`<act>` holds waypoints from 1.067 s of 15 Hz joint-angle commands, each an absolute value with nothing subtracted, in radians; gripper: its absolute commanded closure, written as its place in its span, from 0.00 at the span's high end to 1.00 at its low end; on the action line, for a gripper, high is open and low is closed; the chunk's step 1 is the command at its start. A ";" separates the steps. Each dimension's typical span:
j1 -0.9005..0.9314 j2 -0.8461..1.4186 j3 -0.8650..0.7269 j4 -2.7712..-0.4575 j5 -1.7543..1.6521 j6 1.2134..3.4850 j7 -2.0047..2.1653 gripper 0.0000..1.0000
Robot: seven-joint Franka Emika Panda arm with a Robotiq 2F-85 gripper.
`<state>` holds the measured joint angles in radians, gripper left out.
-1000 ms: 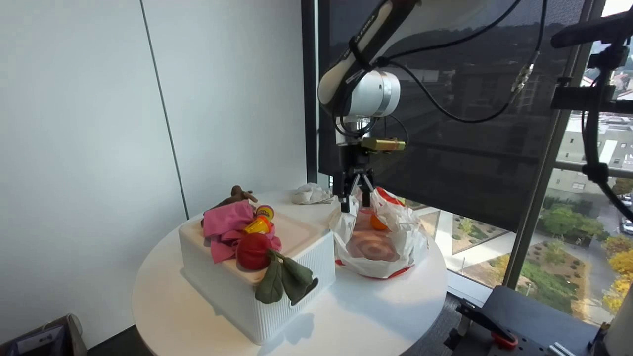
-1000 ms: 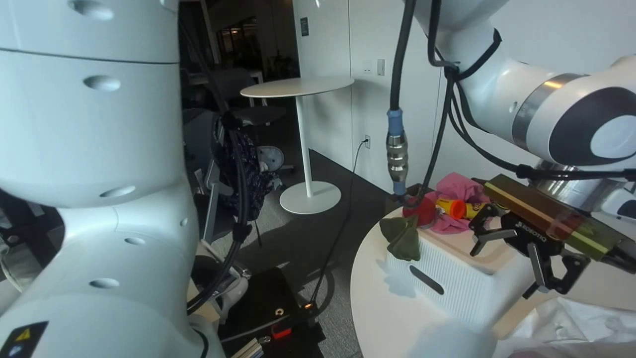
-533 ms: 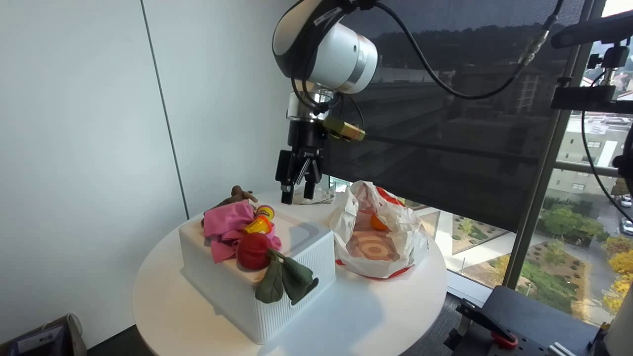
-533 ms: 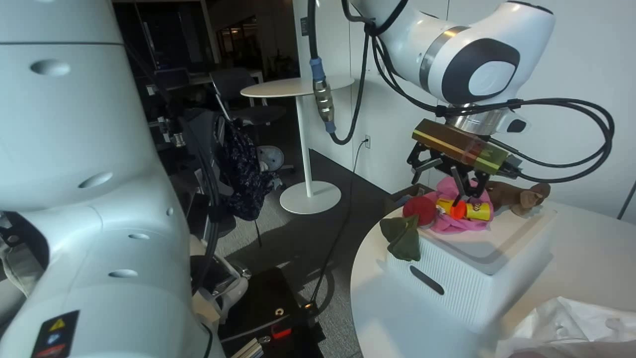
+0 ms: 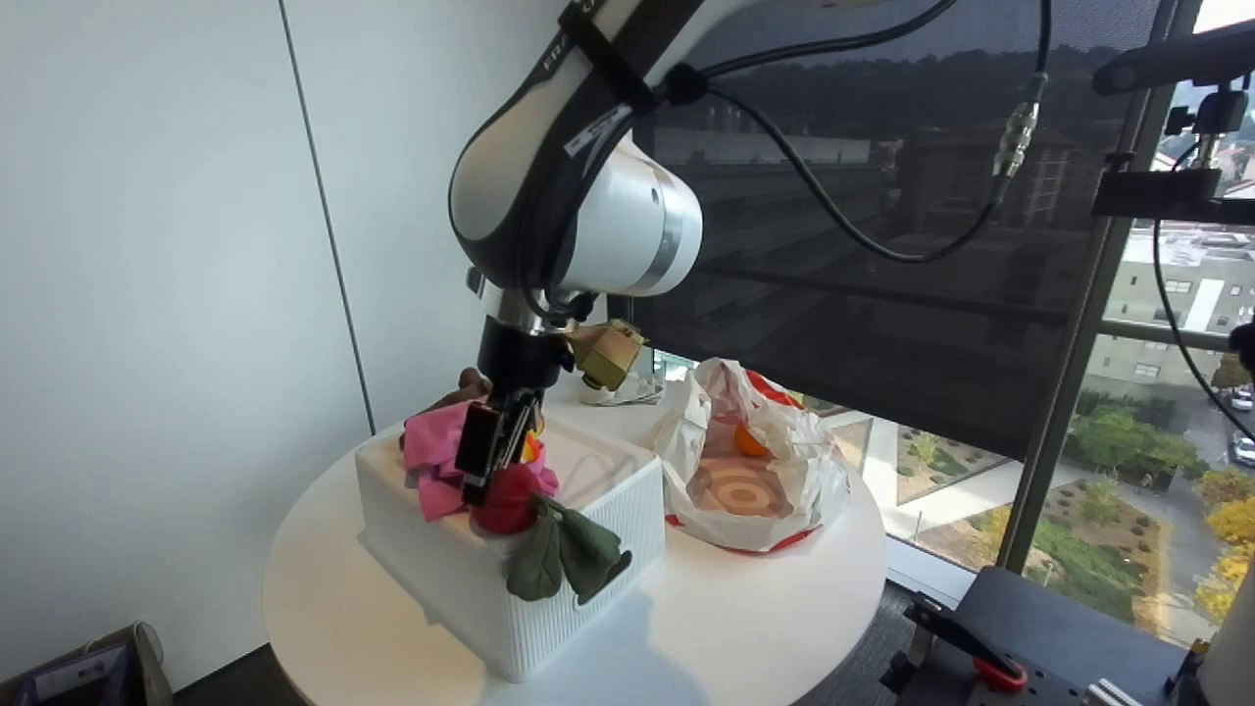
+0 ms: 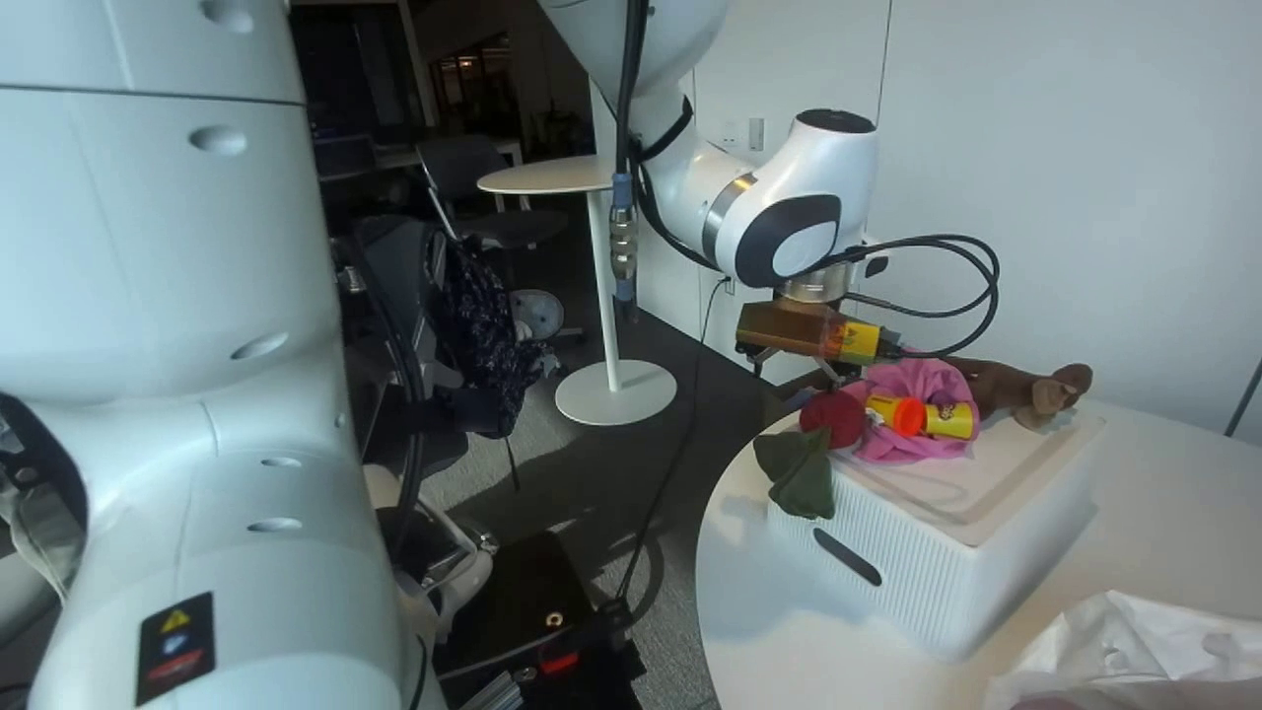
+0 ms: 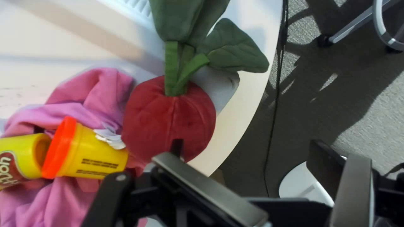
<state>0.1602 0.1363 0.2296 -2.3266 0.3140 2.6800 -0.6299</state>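
Note:
My gripper is open and empty in the wrist view, its fingers wide apart. A red plush radish with green fabric leaves lies just beyond the left finger, whose tip overlaps it in view; I cannot tell if they touch. In the exterior views the gripper hangs tilted by the radish, above the end of a white lidded box. A pink cloth with two yellow tubs lies beside the radish.
A brown plush toy lies at the back of the lid. A crumpled white bag holding an orange ball stands beside the box on the round white table. The table edge drops to the floor near the gripper.
My gripper has moved from above the bag across to the radish end of the box. It has tilted. The objects have not visibly moved.

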 commanded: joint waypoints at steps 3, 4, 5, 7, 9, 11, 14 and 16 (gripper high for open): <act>0.153 0.245 0.256 -2.400 0.098 3.052 -0.659 1.00; 0.153 0.259 0.247 -2.412 0.034 3.114 -0.641 1.00; 0.159 0.269 0.227 -2.427 -0.039 3.176 -0.622 1.00; 0.175 0.288 0.176 -2.437 -0.161 3.259 -0.592 1.00; 0.246 0.305 0.084 -2.443 -0.158 3.315 -0.647 1.00; 0.293 0.321 0.013 -2.446 -0.170 3.351 -0.680 0.73; 0.325 0.338 -0.026 -2.448 -0.154 3.379 -0.699 0.49; 0.274 0.310 0.031 -2.458 -0.158 3.306 -0.669 0.34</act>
